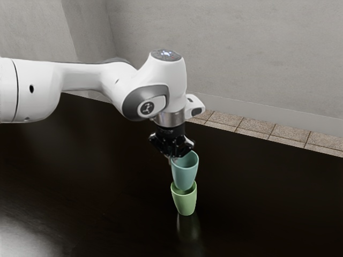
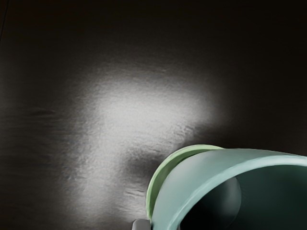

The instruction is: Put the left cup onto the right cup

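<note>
1. Teal over green: the teal cup point(image 1: 185, 170) is sitting slightly tilted, its base nesting inside the green cup point(image 1: 185, 202), which is standing on the dark table point(image 1: 80, 193).
2. The gripper point(image 1: 174, 154) is apparently pinching the teal cup's rim wall with narrow jaws, probably steadying it while it seats.

White arm point(image 1: 80, 85) reaching in from the exterior view's left, forearm roughly level, wrist bent straight down, black gripper point(image 1: 177, 156) pointing downward, fingers close together, clamped on the rim of the blue-green cup point(image 1: 185, 171)
</note>
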